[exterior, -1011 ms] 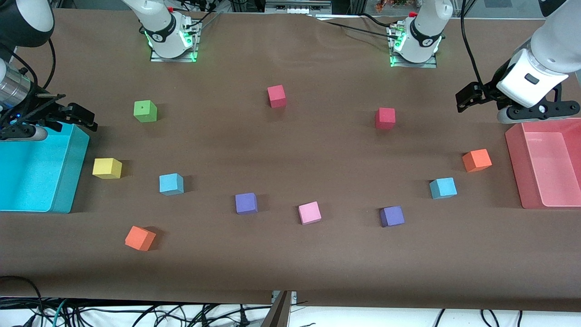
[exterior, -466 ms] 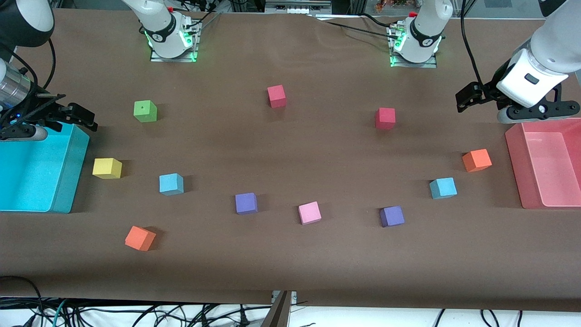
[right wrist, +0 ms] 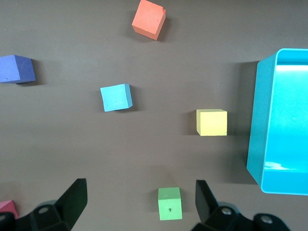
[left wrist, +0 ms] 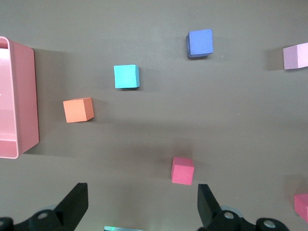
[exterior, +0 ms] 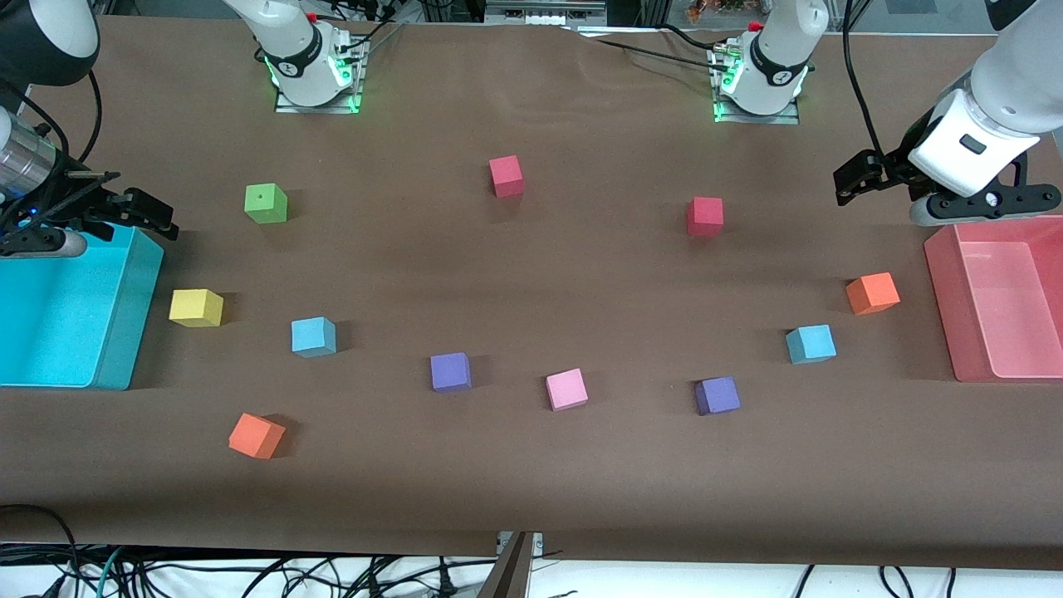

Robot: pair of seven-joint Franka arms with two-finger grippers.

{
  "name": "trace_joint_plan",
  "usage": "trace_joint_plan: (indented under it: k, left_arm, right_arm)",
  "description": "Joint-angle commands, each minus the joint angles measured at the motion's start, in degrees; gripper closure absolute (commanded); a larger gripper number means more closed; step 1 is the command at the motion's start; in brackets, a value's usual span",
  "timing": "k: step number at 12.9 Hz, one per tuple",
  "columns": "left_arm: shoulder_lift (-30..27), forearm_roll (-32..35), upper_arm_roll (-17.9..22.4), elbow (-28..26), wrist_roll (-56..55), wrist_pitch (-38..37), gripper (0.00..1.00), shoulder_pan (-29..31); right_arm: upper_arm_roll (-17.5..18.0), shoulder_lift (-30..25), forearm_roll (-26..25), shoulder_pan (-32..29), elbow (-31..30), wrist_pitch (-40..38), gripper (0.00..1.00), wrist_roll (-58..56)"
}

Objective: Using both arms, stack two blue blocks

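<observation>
Nothing is moving since the earlier frames: blocks, bins and both arms are sitting exactly as before. Both arms are waiting.

Left gripper (exterior: 864,178) is hanging above the table near the pink bin (exterior: 942,299) at the left arm's end, jaws spread wide, holding nothing. Right gripper (exterior: 145,214) is hovering at the rim of the cyan bin (exterior: 137,316) at the right arm's end, jaws likewise apart and empty.

One blue block (exterior: 810,344) is lying toward the left arm's end of the table, beside an orange block (exterior: 872,293). Its twin, the second blue block (exterior: 313,336), is resting toward the right arm's end, near a yellow block (exterior: 196,307). They are well apart.

Both cubes are appearing matte, probably light foam or wood, rigid enough and not slippery. Gripping across two opposite flat faces, squarely at mid-height, is looking soundest.
</observation>
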Motion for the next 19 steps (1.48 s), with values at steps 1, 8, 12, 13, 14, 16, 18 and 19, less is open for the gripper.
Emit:
trace_joint_plan:
  k: [1,8,12,13,14,16,18,19]
  left_arm:
    - [-1.0,-1.2,0.3,-0.8,0.7,-0.4,0.00,0.0]
    - [-1.0,-1.4,0.3,-0.9,0.7,-0.5,0.00,0.3]
    - [-1.0,-1.5,0.3,-0.8,0.7,-0.4,0.00,0.3]
    - [-1.0,-1.5,0.3,-0.8,0.7,-0.4,0.00,0.3]
    - [-1.0,-1.5,0.3,-0.7,0.8,-0.4,0.00,0.3]
    - [-0.9,-1.5,0.3,-0.7,0.8,-0.3,0.00,0.2]
    - [-0.9,-1.5,0.3,-0.7,0.8,-0.4,0.00,0.3]
    - [-0.9,-1.5,0.3,-0.7,0.8,-0.4,0.00,0.3]
  right_arm:
    - [1.1,-0.1,0.5,-1.2,0.7,-0.9,0.01,-0.4]
    - [1.1,0.8,0.5,-1.2,0.8,-1.4,0.01,-0.3]
    - [0.9,1.8,0.9,-1.0,0.5,-1.7,0.01,-0.4]
    - [0.9,1.5,0.9,-0.9,0.2,-2.0,0.01,-0.2]
    - [1.0,1.4,0.9,-0.8,0.3,-2.1,0.01,-0.4]
    - [1.1,1.7,0.8,-0.8,0.1,-1.4,0.01,-0.6]
    - [1.1,1.9,0.9,-0.8,0.0,-1.9,0.01,-0.6]
    - [1.1,2.0,0.8,-0.8,0.0,-1.9,0.01,-0.5]
